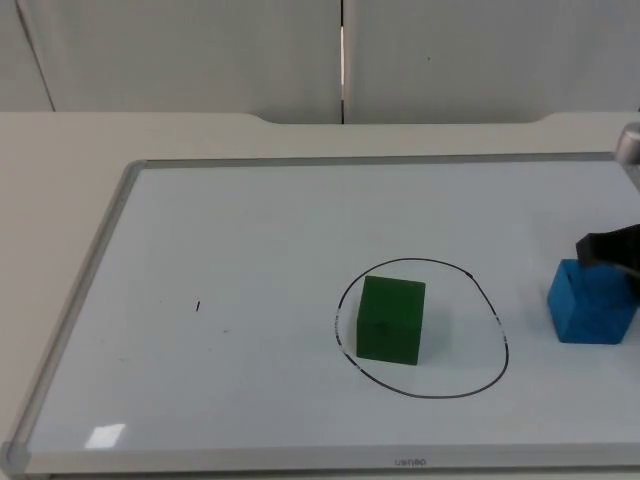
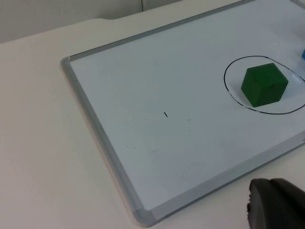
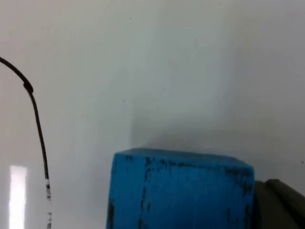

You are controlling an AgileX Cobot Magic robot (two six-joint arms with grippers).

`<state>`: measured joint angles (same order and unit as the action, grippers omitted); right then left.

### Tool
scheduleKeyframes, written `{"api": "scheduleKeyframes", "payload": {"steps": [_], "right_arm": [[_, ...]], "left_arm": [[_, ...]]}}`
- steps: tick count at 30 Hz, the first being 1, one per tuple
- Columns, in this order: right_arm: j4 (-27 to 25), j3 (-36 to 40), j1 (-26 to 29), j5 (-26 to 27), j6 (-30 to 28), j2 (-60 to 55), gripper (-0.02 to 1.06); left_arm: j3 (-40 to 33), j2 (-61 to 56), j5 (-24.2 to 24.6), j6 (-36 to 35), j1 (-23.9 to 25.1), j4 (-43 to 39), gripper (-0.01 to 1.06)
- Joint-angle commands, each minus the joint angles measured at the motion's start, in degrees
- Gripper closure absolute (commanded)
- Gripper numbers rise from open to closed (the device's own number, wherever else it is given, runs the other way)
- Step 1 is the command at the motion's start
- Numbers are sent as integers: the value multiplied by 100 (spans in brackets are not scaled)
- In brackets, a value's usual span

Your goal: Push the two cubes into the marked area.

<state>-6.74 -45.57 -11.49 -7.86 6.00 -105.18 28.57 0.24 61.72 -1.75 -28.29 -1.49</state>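
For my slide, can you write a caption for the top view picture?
Green cube sits inside the drawn circle; right claw sits at the right side of the blue cube just outside.

Green cube (image 1: 390, 319) inside drawn circle (image 1: 497, 318); blue cube (image 1: 590, 301) just outside.

One cube (image 1: 390, 319) sits inside the drawn ring (image 1: 497, 322) on the whiteboard (image 1: 250, 250); the other cube (image 1: 590, 303) lies just outside to its right, the right gripper (image 1: 612, 250) touching its far side
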Motion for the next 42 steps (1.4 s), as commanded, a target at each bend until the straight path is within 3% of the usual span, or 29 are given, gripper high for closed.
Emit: {"api": "scheduleKeyframes", "payload": {"steps": [1, 12, 42], "right_arm": [[-113, -31, -60, 84, 1, 14, 105], [-115, -31, -438, 305, 1, 14, 105], [-146, -31, -715, 297, 215, 14, 105]], "left_arm": [[-17, -24, -5, -5, -24, -51, 105], [-17, -24, -5, -5, -24, -51, 105], [-17, -24, -5, -5, -24, -51, 105]]}}
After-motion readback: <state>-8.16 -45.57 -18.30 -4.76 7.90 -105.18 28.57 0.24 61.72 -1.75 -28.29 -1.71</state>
